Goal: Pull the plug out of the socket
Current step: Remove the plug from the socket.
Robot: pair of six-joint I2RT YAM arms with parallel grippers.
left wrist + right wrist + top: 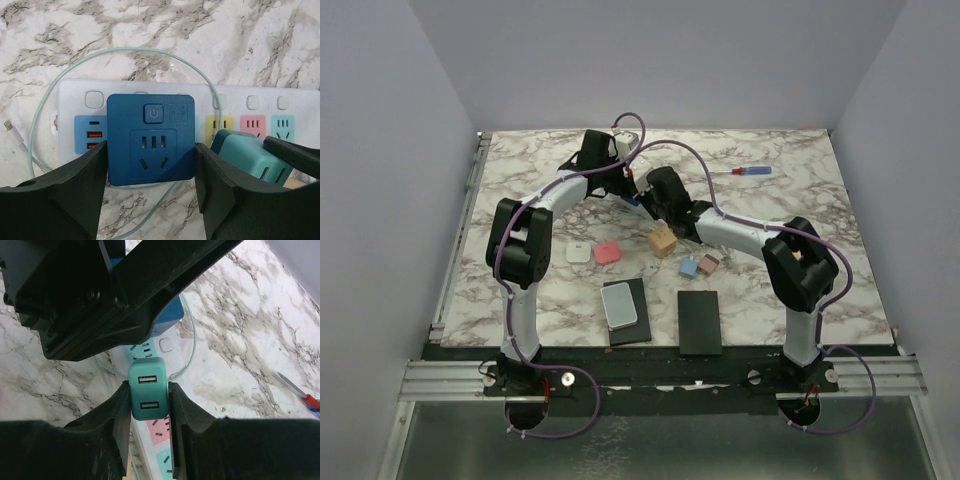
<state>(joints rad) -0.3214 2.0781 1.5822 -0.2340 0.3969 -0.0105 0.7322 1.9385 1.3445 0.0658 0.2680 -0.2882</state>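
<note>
Left wrist: left pincer (151, 167) clamps blue adapter (151, 142) just beside teal plug (244, 152).

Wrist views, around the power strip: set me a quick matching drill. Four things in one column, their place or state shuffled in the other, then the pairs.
Things
1. blue adapter
2. teal USB charger
3. screwdriver
4. mint cable

Places or states
A. lying alone on the marble, away from the socket
B. clamped between the right gripper's fingers
C. above the socket, between the left gripper's fingers
D. curved in a loop on the marble by the socket

Pairs: 1-C, 2-B, 3-A, 4-D
</note>
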